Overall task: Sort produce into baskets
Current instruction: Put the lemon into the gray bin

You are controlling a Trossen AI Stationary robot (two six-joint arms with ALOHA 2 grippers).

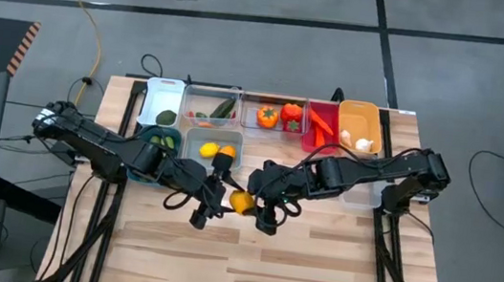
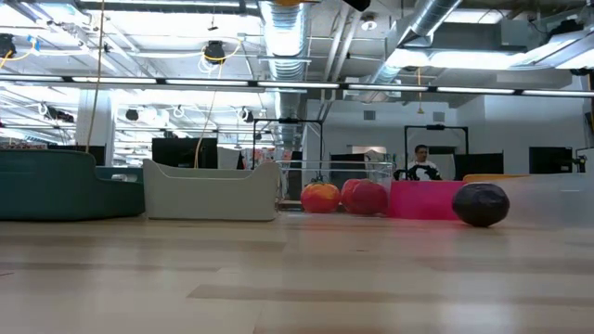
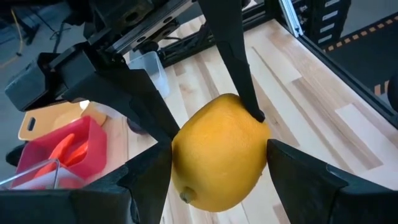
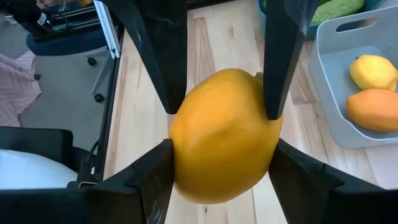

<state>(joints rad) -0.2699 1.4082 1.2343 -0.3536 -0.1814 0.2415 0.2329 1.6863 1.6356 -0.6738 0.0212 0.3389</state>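
A yellow lemon [image 1: 242, 201] is held in the air over the table's middle, between both grippers. My left gripper [image 1: 228, 202] comes at it from the table's left and is still part open around it. My right gripper [image 1: 255, 203] comes from the right and is shut on it. In the low view only the lemon's underside [image 2: 291, 3] shows, at the top edge. The grey-blue basket [image 1: 213, 148] behind holds a lemon and an orange fruit. The teal basket [image 1: 158, 139] holds green cucumbers. My left gripper has the lemon's two opposite sides [image 3: 180, 163] between its two fingers, coming slanted down from the table's left. The lemon is lifted clear of the table. My right gripper pinches the same lemon by two opposite sides [image 4: 179, 149], coming slanted down from the table's right, its fingers set in line with the left gripper's.
A row of baskets stands along the far edge: white [image 1: 162, 101], two clear [image 1: 210, 105], red [image 1: 319, 125] with carrots, orange [image 1: 360, 125] with garlic. A purple ball [image 2: 480, 204] lies on the table at the right. Bare wood lies toward the near edge [image 1: 246, 266].
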